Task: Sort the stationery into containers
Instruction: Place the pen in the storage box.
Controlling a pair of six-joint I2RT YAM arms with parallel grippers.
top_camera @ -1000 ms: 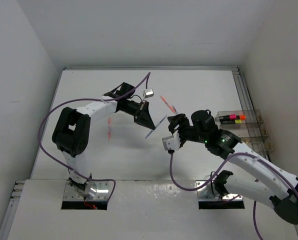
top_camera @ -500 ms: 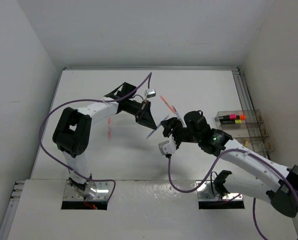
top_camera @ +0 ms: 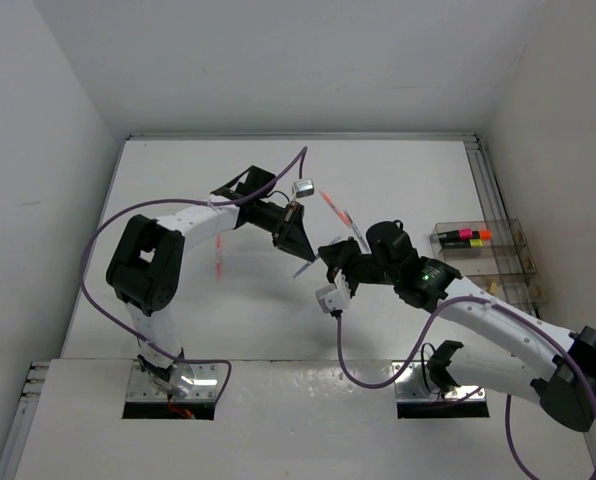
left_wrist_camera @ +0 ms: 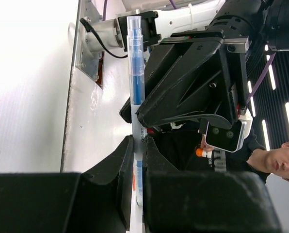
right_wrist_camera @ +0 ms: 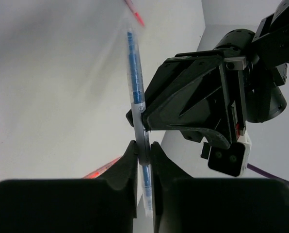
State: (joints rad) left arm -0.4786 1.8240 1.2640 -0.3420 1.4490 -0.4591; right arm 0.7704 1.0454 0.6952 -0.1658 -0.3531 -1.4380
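Note:
A thin blue pen (top_camera: 305,269) hangs in the air above the table's middle, gripped from both ends. My left gripper (top_camera: 300,247) is shut on one part of it; in the left wrist view the pen (left_wrist_camera: 136,73) runs up from between the jaws of my left gripper (left_wrist_camera: 139,145). My right gripper (top_camera: 328,251) faces it and is shut on the same pen (right_wrist_camera: 135,73), which is pinched in my right gripper (right_wrist_camera: 143,148). Clear containers (top_camera: 498,262) stand at the right edge, one holding highlighters (top_camera: 462,236).
A red pen (top_camera: 334,207) lies on the table behind the grippers, and another red pen (top_camera: 218,256) lies at the left beside the left arm. In the right wrist view one red pen (right_wrist_camera: 135,12) shows at the top and a second red pen (right_wrist_camera: 103,168) low down.
My right gripper has moved left up to the pen and closed on it. The left gripper has kept its hold and barely shifted.

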